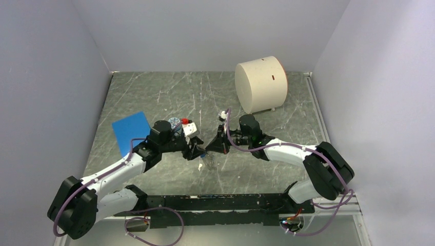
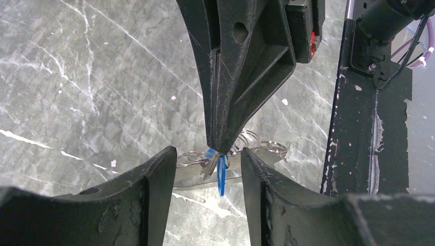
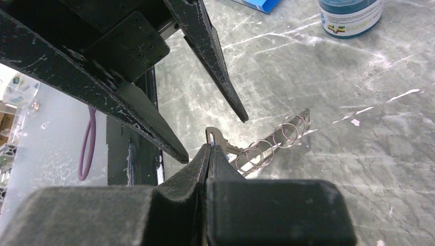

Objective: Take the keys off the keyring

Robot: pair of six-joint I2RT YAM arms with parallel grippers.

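Right gripper (image 3: 209,147) is clamped tight, no gap between the fingers, and a metal key blade pokes out just past the tips. From the left wrist view that same pinch shows colour: it's the blue key (image 2: 221,175), hanging below the closed tips. That looks like an anchor hold, fixing one key so the rest can be worked against it.

Left gripper (image 2: 207,159) is about half open, one finger either side of the pinch point, touching nothing. It reads as lined up for a bite, the opening centred on the spot where key meets wire.

The keyring (image 3: 273,142) trails away from the right gripper's tips as a string of linked silver wire rings, low over the marble table (image 3: 359,169). Whether it rests on the surface or hangs just above it, I can't tell. The blue key looks attached to it, so by my reading the removal isn't done. No yellow or green key can be made out here.

Both arms meet mid-table, in front of the bases. The patterned jar (image 3: 351,18) stands just behind the left one's wrist. Next call, I'd say: the left closes on a ring near the key.
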